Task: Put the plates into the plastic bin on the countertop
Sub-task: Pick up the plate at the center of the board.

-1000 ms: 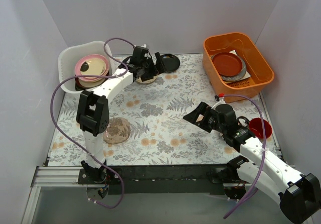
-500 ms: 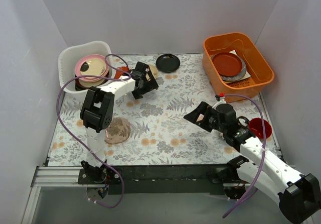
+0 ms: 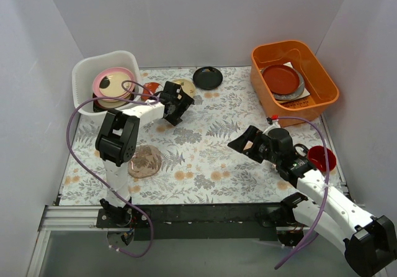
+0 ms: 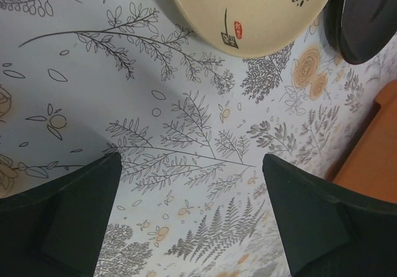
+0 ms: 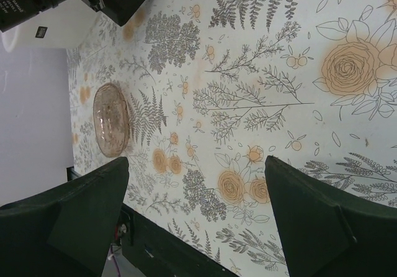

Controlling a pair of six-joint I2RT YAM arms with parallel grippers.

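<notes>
Both grippers were seen with jaws spread wide and nothing held. The left gripper (image 4: 191, 159) was hung low over the countertop (image 3: 205, 134) toward its far-left part, just beside a beige plate (image 3: 185, 86) marked with dark lettering. It was not touching that plate. A black plate (image 3: 207, 77) was laid just beyond, near the far edge. A small orange-red dish (image 3: 150, 89) was seen between the beige plate and the plastic bin (image 3: 105, 58). The bin was set at the far-left corner. A pink plate (image 3: 113, 81) was stacked in it on top of others, with a cream one nested inside it. The lower ones were too hidden to be told apart. A brownish floral plate (image 3: 144, 161) was left near the left edge, toward the near side, beside the left arm. The right gripper (image 5: 197, 160) was held above the right-centre of the countertop, pointed left, well apart from any plate. An orange tub (image 3: 327, 87) was placed at the far-right corner, with a red plate (image 3: 281, 77) lying on a grey one inside. A red mug (image 3: 321, 158) was stood at the right edge.
</notes>
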